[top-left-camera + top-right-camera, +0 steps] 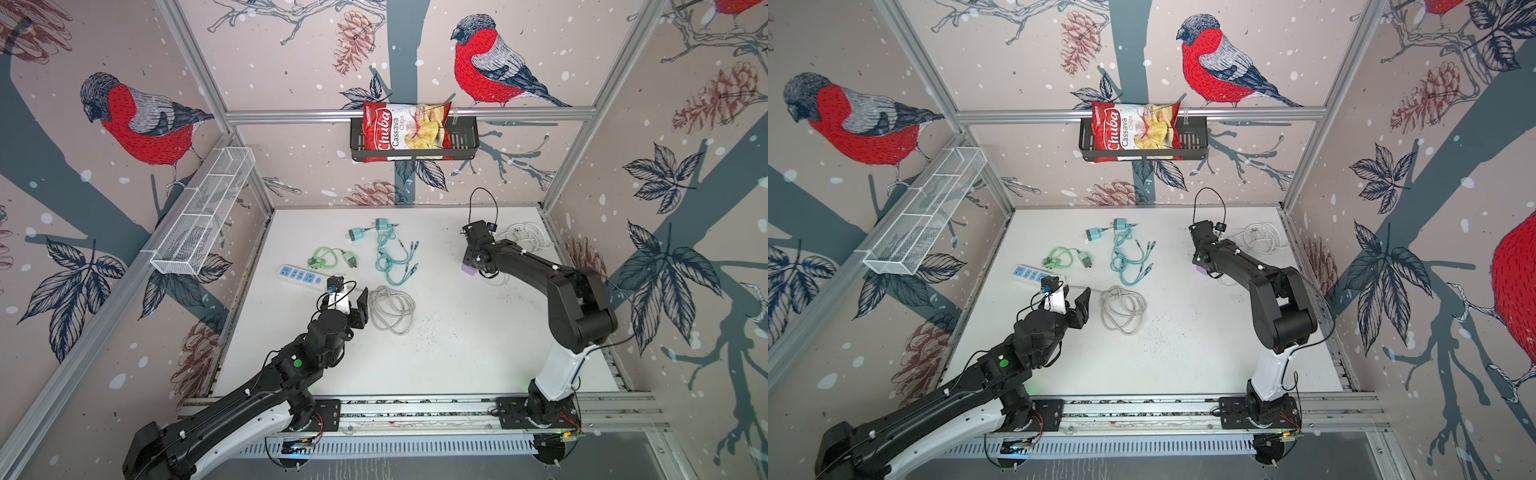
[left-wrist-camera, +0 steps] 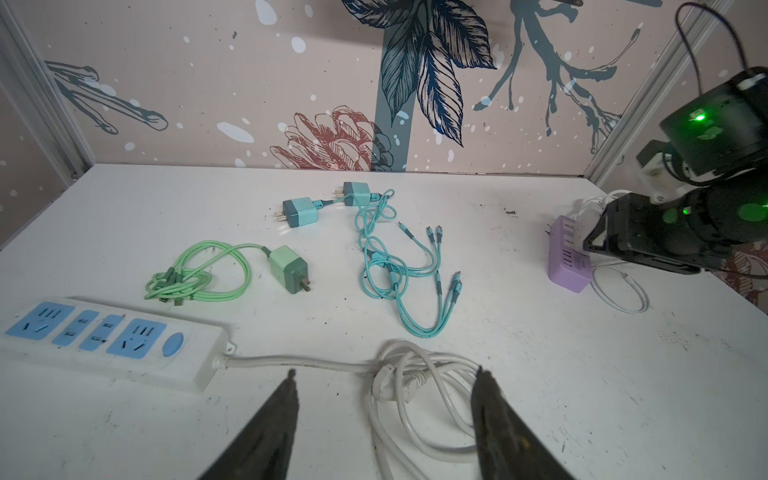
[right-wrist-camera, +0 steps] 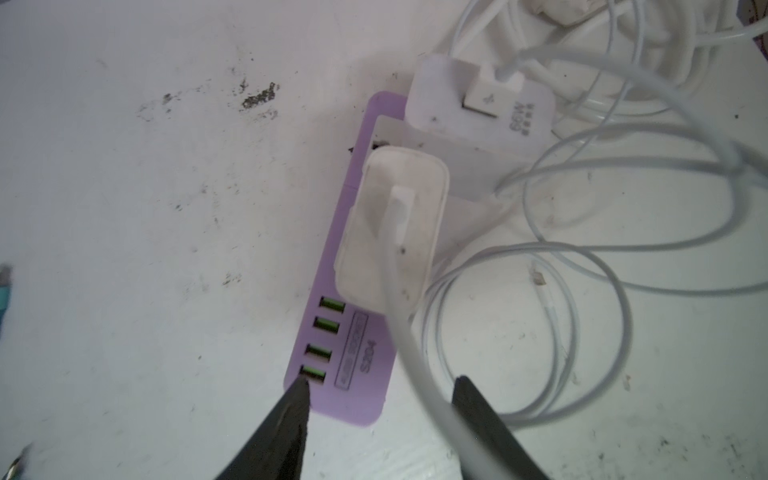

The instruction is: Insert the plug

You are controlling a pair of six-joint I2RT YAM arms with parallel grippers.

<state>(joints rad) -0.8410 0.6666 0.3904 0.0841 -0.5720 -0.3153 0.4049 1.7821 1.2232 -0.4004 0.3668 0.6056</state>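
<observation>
A white plug point(image 3: 395, 224) sits pushed into the purple power strip point(image 3: 340, 374) at the table's right side point(image 1: 468, 269). A second white charger point(image 3: 478, 99) is plugged in behind it. My right gripper point(image 3: 381, 381) hangs open just above the strip's USB end, and the plug's white cable runs loosely between its fingers. My left gripper point(image 2: 386, 371) is open and empty over the grey-white coiled cord point(image 2: 419, 374) of the white strip with blue sockets point(image 2: 104, 336), seen at the left in a top view point(image 1: 299, 276).
A green charger point(image 2: 289, 268) and two teal chargers point(image 2: 299, 212) with tangled cables lie mid-table. Loose white cable coils point(image 1: 525, 237) lie at the back right. A chips bag point(image 1: 405, 126) sits in a black wall basket; a white wire basket point(image 1: 203, 212) hangs on the left wall.
</observation>
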